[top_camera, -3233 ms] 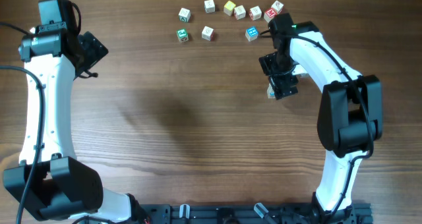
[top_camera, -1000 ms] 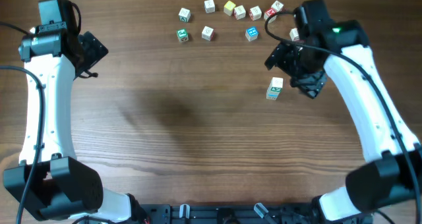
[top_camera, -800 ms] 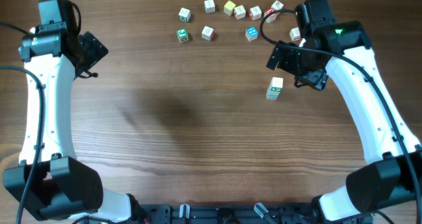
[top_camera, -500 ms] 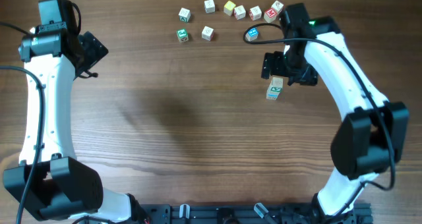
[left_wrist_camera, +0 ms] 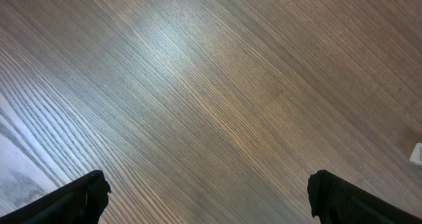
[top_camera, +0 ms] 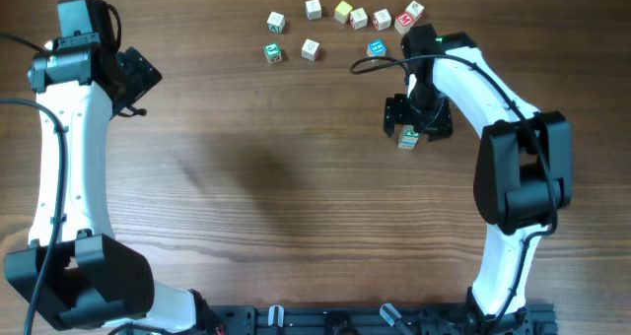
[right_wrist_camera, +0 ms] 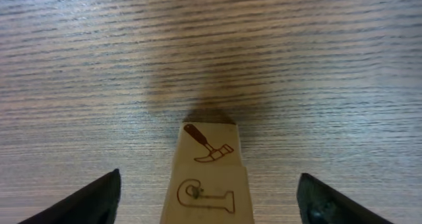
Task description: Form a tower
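The right gripper (top_camera: 414, 121) is hanging open astride the tower (right_wrist_camera: 206, 178), right of centre in the overhead frame, and if those jaws are closing off-centre, one finger is likely tipping it over, though alignment's hard to judge.

overhead: top-down, whole table (top_camera: 296, 177) | wrists: close, downward | shared: tower (right_wrist_camera: 206, 184), right wrist+overhead

Pale tower (right_wrist_camera: 206, 174) with hammer picture, clear between fingers (right_wrist_camera: 92, 201) of the spread tool (right_wrist_camera: 210, 194), wood-grain table (right_wrist_camera: 198, 46)
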Available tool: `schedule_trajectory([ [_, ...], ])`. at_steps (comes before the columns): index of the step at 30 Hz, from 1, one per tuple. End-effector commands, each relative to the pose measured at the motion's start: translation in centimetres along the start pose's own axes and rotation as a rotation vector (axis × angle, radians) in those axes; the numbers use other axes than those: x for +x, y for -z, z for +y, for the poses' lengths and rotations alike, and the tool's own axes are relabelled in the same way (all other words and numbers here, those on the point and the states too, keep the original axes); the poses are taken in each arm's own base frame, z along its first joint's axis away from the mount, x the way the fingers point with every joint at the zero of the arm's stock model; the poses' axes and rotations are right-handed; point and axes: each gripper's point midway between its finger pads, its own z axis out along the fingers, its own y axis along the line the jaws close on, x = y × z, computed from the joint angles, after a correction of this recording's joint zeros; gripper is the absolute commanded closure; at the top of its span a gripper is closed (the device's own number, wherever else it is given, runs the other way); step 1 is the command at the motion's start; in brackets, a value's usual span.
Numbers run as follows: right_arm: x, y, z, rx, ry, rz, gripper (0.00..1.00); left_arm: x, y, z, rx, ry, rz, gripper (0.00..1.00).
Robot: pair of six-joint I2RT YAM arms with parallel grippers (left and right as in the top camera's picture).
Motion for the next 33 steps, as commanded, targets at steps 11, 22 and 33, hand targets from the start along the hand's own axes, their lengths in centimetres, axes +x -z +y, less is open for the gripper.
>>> schedule_trajectory([
  [11,0.43,-0.81,0.15,-0.012,-0.026,0.032,0.49,0.24,-0.50,0.14,-0.009,0.016,0.014,0.00],
  [22,0.46,-0.81,0.14,-0.012,-0.029,0.034,0.64,0.24,-0.50,0.14,-0.009,0.016,0.014,0.00],
  [33,0.56,-0.80,0.11,-0.011,-0.029,0.038,0.51,0.24,-0.50,0.14,-0.009,0.016,0.014,0.00],
])
